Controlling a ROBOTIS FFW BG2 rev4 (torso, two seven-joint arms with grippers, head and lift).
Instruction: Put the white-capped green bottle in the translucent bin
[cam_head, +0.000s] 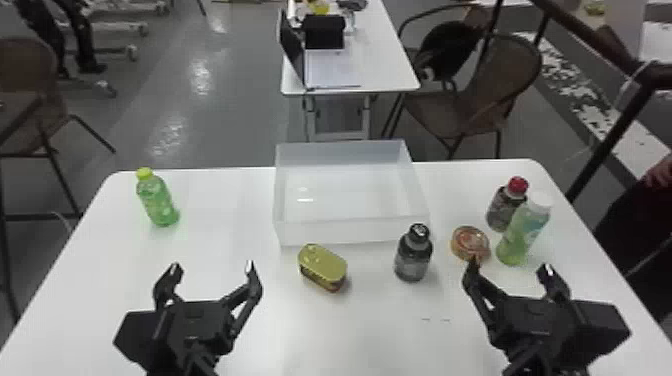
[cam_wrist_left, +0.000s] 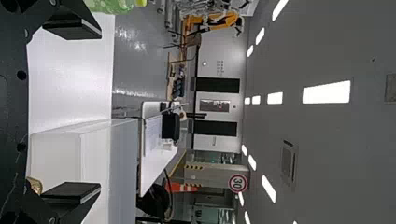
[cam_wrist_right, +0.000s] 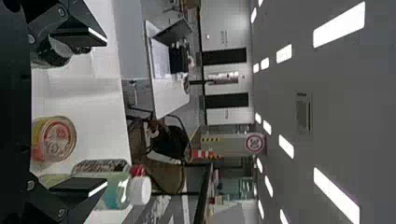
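Observation:
The white-capped green bottle (cam_head: 523, 230) stands upright at the table's right side, in front of a red-capped dark bottle. My right gripper (cam_head: 510, 270) is open just nearer than it, nothing between the fingers. In the right wrist view the green bottle (cam_wrist_right: 113, 191) is partly behind one finger of the right gripper (cam_wrist_right: 98, 112). The translucent bin (cam_head: 350, 230) sits at the table's far middle, with nothing inside. My left gripper (cam_head: 212, 267) is open over the left part of the table; the left wrist view shows the left gripper (cam_wrist_left: 99, 112) with its fingers wide apart.
A yellow-lidded tin (cam_head: 324, 267) and a black-capped dark bottle (cam_head: 413, 255) stand in front of the bin. A round tin (cam_head: 470, 244) lies beside the green bottle, with the red-capped bottle (cam_head: 504, 205) behind. A yellow-capped green bottle (cam_head: 159, 200) stands far left on the table (cam_head: 220, 210).

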